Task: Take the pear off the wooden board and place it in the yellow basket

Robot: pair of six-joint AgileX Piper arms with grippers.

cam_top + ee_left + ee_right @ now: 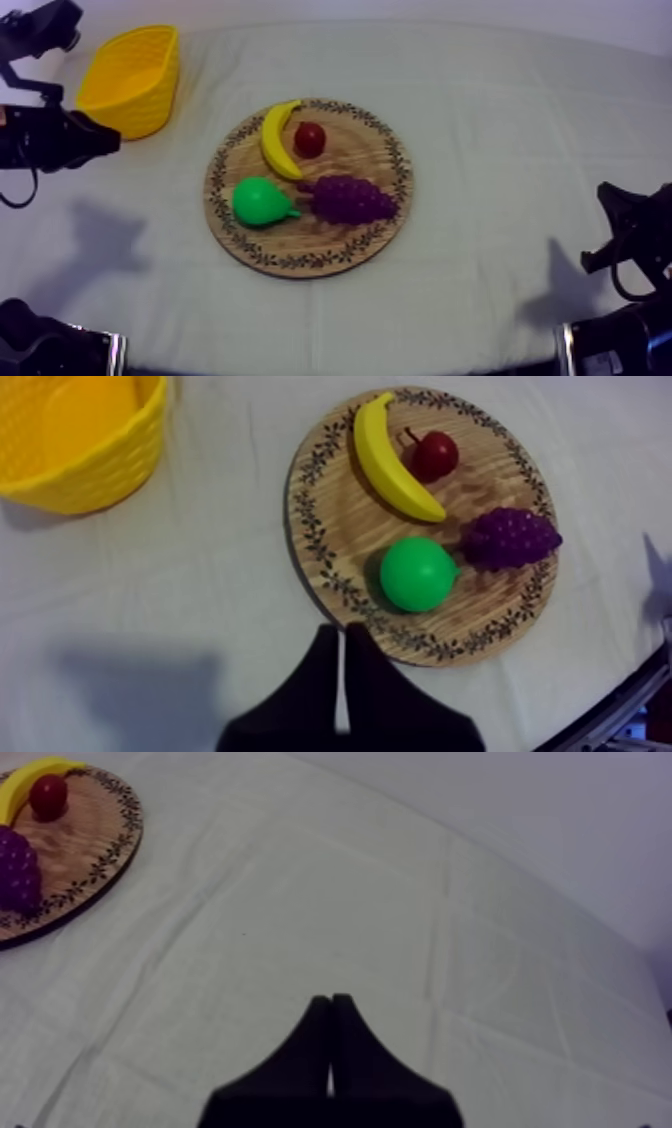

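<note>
Tabletop from above: a round wooden board [300, 262] with a patterned rim lies at the centre of the frame on a grey-white cloth [480, 120]. It carries a green toy pear [262, 201] at its lower left, a curved yellow banana [277, 140] at its upper left, a small red fruit [309, 139] just beside the banana, and a purple bunch of grapes [350, 198] just beside the pear. An open-topped yellow basket [140, 100] stands at the upper left of the frame, well apart from the board. The left arm is next to it, so that arm is judged the better placed for the carry, while the right arm sits low at the right edge. Left wrist view: the left gripper [341, 646] hangs above the cloth just off the board's rim. Its fingers are pressed together into a narrow wedge with nothing held, and the pear lies untouched on the board just beyond the tips. The fingers would need to part before a descent. Right wrist view: the right gripper [330, 1002], fingers likewise closed on nothing, points over bare cloth, with the board's edge well apart from it, apparently parked clear of the work.
</note>
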